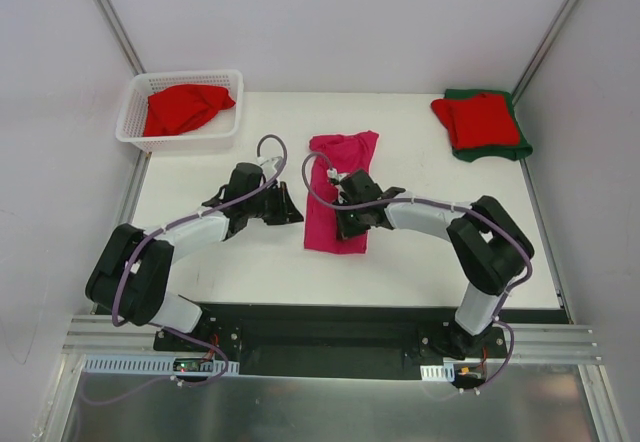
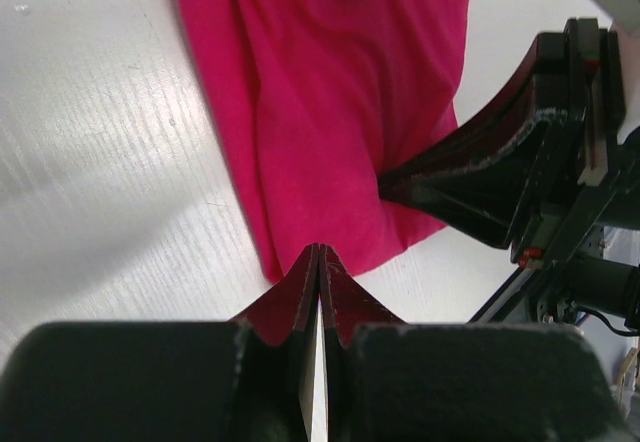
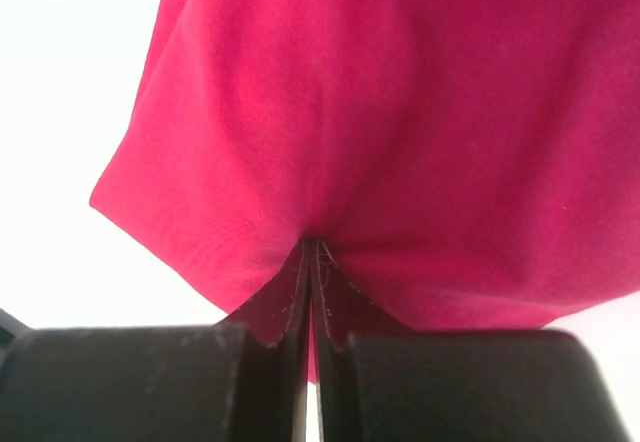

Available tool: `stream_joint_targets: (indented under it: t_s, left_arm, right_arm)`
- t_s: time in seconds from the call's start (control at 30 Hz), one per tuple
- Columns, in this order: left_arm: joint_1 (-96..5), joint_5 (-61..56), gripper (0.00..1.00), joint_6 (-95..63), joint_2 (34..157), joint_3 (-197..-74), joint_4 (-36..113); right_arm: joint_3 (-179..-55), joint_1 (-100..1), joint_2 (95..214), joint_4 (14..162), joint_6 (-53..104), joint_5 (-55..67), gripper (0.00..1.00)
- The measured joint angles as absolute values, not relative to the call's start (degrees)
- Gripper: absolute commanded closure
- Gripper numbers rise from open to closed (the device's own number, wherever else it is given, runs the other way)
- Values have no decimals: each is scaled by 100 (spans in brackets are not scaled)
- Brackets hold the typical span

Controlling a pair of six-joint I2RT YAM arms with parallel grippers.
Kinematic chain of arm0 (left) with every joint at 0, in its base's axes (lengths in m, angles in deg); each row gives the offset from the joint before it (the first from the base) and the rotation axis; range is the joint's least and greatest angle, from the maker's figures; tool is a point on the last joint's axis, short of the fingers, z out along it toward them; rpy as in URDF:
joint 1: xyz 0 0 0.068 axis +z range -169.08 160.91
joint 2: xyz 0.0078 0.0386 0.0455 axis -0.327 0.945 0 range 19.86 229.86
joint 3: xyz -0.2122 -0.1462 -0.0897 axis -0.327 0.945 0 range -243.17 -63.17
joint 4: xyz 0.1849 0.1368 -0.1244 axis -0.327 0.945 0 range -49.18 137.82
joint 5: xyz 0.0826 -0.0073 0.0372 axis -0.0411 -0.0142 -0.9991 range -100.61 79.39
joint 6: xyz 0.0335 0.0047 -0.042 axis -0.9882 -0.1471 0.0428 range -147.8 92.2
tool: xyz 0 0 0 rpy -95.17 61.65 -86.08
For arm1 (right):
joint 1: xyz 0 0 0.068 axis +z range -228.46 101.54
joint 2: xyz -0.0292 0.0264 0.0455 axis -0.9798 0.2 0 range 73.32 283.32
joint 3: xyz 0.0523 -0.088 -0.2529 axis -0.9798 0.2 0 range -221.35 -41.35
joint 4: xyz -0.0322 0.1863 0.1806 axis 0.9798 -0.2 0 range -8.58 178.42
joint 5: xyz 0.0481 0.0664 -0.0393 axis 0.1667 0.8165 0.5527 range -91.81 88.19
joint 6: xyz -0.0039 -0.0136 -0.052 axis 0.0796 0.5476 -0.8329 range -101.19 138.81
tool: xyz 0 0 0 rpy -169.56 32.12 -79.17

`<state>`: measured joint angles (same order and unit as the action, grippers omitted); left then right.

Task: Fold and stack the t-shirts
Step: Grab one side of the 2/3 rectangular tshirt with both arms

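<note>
Pink t-shirt lies folded into a long strip at the middle of the table, with both grippers at its near end.

The right gripper is clenched on the shirt's near half, and the cloth puckers where its fingertips press on it; its arm comes in from 3 o'clock. The left gripper is closed tight at about 8 o'clock of the shirt, with its tips in the air just left of the shirt. No cloth sits between them. From the pink shirt, a white basket at 10 o'clock holds a crumpled red t-shirt. At 2 o'clock, by the table's far corner, a folded red t-shirt rests on a folded dark green t-shirt.
</note>
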<state>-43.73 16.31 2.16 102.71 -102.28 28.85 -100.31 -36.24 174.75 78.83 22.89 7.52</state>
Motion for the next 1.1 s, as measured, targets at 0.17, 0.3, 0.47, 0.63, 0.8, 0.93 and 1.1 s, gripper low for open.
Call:
stream_joint_targets:
  t_s: [0.17, 0.3, 0.47, 0.63, 0.8, 0.93, 1.1]
  left_arm:
    - [-4373, 1614, 100, 216, 10124, -10189, 2890]
    - [-4373, 1622, 100, 216, 9975, -10187, 2936]
    - [-4373, 1734, 77, 216, 9567, -10189, 3067]
    - [-4373, 1874, 53, 174, 9044, -10172, 3202]
    - [-4395, 1941, 53, 227, 8727, -9684, 3187]
    - [-4589, 1915, 54, 299, 8708, -9020, 3261]
    - [-4727, 1941, 56, 620, 8701, -8309, 2850]
  right_arm:
    - [-9952, -3458, 17232, 7516, 2309, 588, 99]
    - [-10037, -3423, 16830, 7070, 2287, 341, 89]
    - [-10501, -3423, 16070, 6664, 2258, -40, 53]
    - [-10590, -3423, 15200, 6487, 2335, -424, 41]
    - [-9751, -3423, 14679, 6546, 2676, -571, 37]
    - [-8674, -3417, 14430, 6506, 3163, -597, 30]
    - [-7900, -3415, 13984, 6565, 3618, -612, 25]
